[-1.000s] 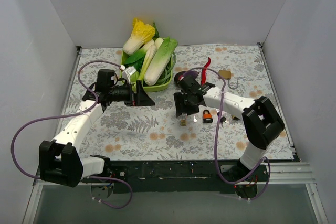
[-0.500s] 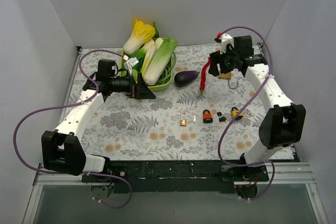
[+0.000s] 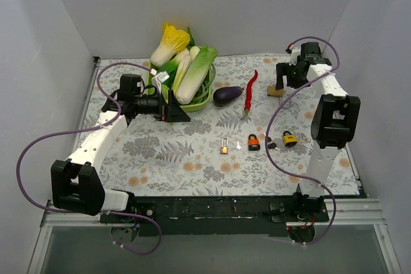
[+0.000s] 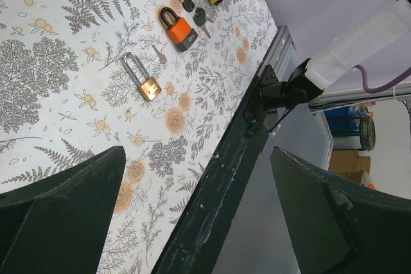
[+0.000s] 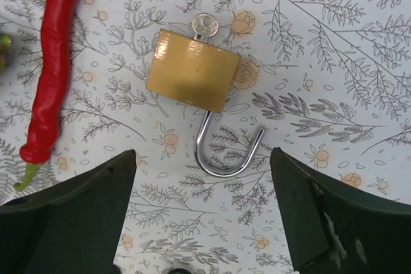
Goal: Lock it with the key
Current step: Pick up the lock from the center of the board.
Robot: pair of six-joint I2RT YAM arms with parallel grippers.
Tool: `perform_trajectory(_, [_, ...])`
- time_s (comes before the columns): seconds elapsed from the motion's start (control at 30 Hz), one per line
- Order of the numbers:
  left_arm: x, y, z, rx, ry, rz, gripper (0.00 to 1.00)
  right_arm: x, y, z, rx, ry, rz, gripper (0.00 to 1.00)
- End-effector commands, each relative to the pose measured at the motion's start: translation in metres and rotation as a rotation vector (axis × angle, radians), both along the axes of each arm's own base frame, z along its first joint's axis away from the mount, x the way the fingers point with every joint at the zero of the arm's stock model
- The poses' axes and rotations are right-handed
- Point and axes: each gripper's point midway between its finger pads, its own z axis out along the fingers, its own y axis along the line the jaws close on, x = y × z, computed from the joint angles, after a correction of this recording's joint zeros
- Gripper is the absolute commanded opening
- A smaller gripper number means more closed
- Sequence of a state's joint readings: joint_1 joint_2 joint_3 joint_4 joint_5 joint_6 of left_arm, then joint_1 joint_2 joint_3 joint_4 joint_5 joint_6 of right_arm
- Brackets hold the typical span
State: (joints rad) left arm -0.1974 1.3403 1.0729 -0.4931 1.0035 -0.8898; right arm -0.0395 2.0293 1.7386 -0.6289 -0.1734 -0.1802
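A large brass padlock (image 5: 192, 70) lies on the cloth at the back right, its steel shackle (image 5: 228, 152) swung open and a silver key (image 5: 205, 25) in its body. It also shows in the top view (image 3: 276, 90). My right gripper (image 5: 202, 222) hangs open and empty just above it, its fingers (image 5: 64, 222) either side of the shackle end; it also shows in the top view (image 3: 283, 83). My left gripper (image 3: 176, 114) is open and empty, held above the table's left part next to the green basket; in its wrist view (image 4: 199, 216) it looks over the front edge.
A small brass padlock (image 3: 224, 146), a loose silver key (image 3: 238, 145), an orange padlock (image 3: 254, 142), black keys (image 3: 271, 146) and a yellow padlock (image 3: 289, 138) lie mid-table. A red chili (image 3: 249, 88), an eggplant (image 3: 227, 95) and a green basket (image 3: 207, 97) of cabbages lie at the back.
My right arm swung from the small padlocks mid-table to the back right, above the large brass padlock. The left arm barely moved.
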Motion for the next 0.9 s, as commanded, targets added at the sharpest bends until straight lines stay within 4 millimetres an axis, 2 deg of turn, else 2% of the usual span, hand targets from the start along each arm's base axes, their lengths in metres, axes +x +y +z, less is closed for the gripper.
perform_trajectory(0.0, [-0.004, 0.004, 0.005, 0.004, -0.037, 0.014, 0.98, 0.026, -0.007, 0.004, -0.009, -0.044, -0.148, 0.93])
perform_trajectory(0.17, [-0.005, 0.005, -0.001, 0.013, -0.017, 0.02, 0.98, 0.036, -0.001, -0.013, 0.008, -0.026, -0.176, 0.95])
perform_trajectory(0.3, [-0.004, 0.005, -0.001, 0.011, -0.021, 0.027, 0.98, 0.034, 0.011, -0.024, 0.027, -0.006, -0.149, 0.95])
perform_trajectory(0.37, [-0.005, 0.006, -0.001, 0.011, -0.03, 0.038, 0.98, 0.037, 0.01, -0.029, 0.023, -0.012, -0.153, 0.95])
perform_trajectory(0.4, [-0.004, 0.006, -0.001, 0.011, -0.034, 0.041, 0.98, 0.038, 0.022, -0.029, 0.017, -0.019, -0.131, 0.95])
perform_trajectory(0.53, [-0.004, 0.007, 0.0, 0.014, -0.039, 0.049, 0.98, 0.043, 0.032, -0.037, 0.0, -0.014, -0.157, 0.97])
perform_trajectory(0.73, [-0.002, 0.008, -0.001, 0.024, -0.051, 0.061, 0.98, 0.047, 0.034, -0.05, -0.099, -0.011, -0.217, 0.98])
perform_trajectory(0.87, [-0.001, 0.008, 0.0, 0.024, -0.063, 0.065, 0.98, 0.047, 0.027, -0.054, -0.163, -0.02, -0.262, 0.98])
